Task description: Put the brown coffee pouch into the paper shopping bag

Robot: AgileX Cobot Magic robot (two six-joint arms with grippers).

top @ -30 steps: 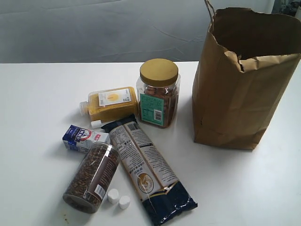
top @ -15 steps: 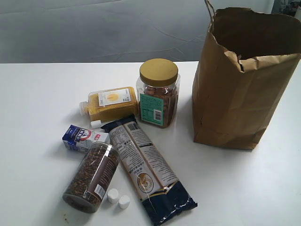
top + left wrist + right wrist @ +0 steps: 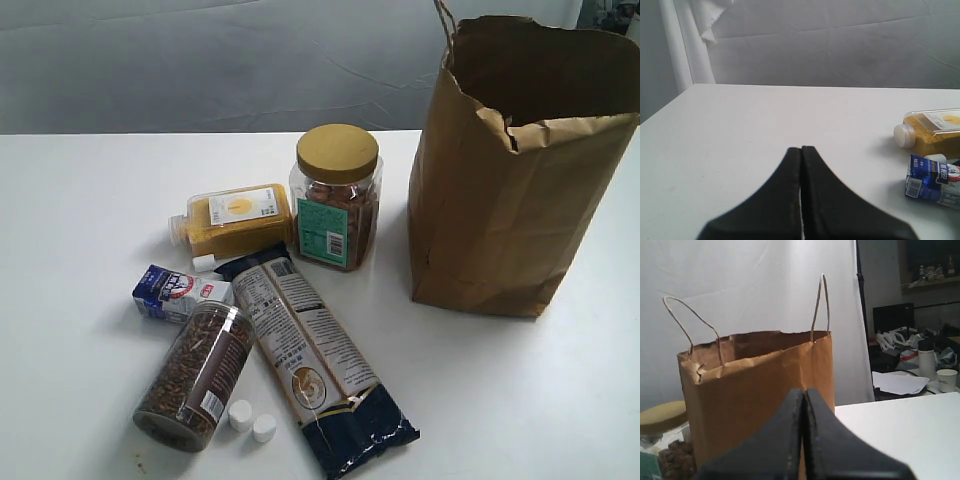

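Upright at the right of the exterior frame, the paper shopping bag (image 3: pixel 505 190), largest item on the white bench (image 3: pixel 80 200); mouth open, rim torn and folded over, one twisted cord handle cut off by the frame top. Just left of the bag, apart from it, a clear nut jar (image 3: pixel 337 200) with a gold lid, standing. Left of that jar, an orange-filled bottle (image 3: pixel 235 220) lying flat, white cap toward the left. Below both, a long dark-blue and beige pasta packet (image 3: pixel 315 355) laid diagonally from centre toward the lower edge. At centre left, a blue-and-white carton (image 3: pixel 180 293) just beside the packet; under it, at lower left, a clear jar of dark grains (image 3: pixel 197 375) on its side; contact between jar and carton not clear. Two small white caps (image 3: pixel 252 421) between the grain jar and the packet. Left claw (image 3: pixel 801 150) with black fingers pressed together, nothing between them, above bare bench, bottle and carton cut off at the edge of its view. Right claw (image 3: pixel 804 391) likewise pressed together and gripping nothing, facing the bag and covering the bag's lower middle. Brown coffee pouch not to be made out in any view; inside of the bag below the rim hidden.
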